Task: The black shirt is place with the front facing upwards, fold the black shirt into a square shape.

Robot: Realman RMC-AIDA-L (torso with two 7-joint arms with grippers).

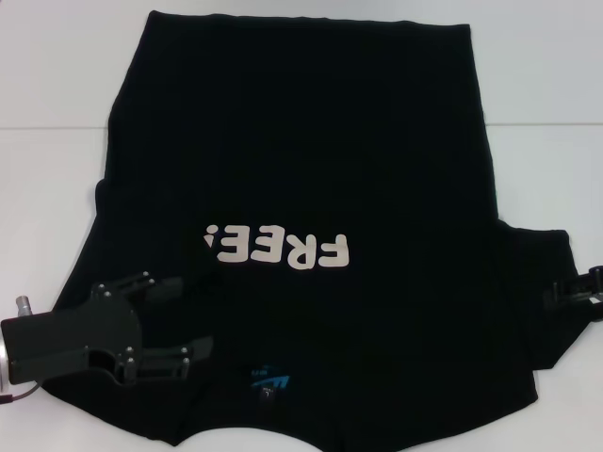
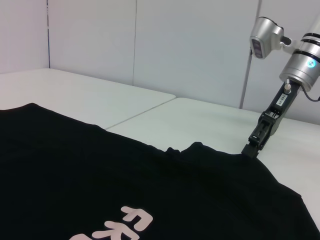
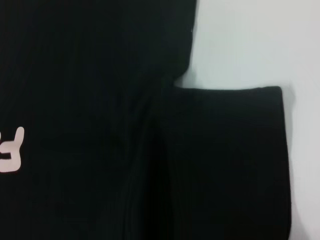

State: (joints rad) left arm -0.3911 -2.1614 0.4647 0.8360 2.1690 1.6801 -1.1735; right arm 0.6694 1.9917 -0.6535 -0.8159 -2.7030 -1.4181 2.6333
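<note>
The black shirt (image 1: 301,160) lies spread flat on the white table (image 1: 57,75), front up, with the white letters "FREE!" (image 1: 278,250) and the blue neck label (image 1: 273,384) at the near edge. My left gripper (image 1: 196,315) is open, its two fingers over the shirt's near left shoulder. My right gripper (image 1: 570,290) is at the tip of the right sleeve; it also shows in the left wrist view (image 2: 251,148), touching the sleeve's edge. The right wrist view shows the right sleeve (image 3: 230,160) lying flat beside the shirt body (image 3: 75,100).
A seam (image 1: 47,127) runs across the white table behind the shirt's middle. Bare table lies left and right of the shirt (image 1: 556,113). A pale wall (image 2: 190,45) stands behind the table.
</note>
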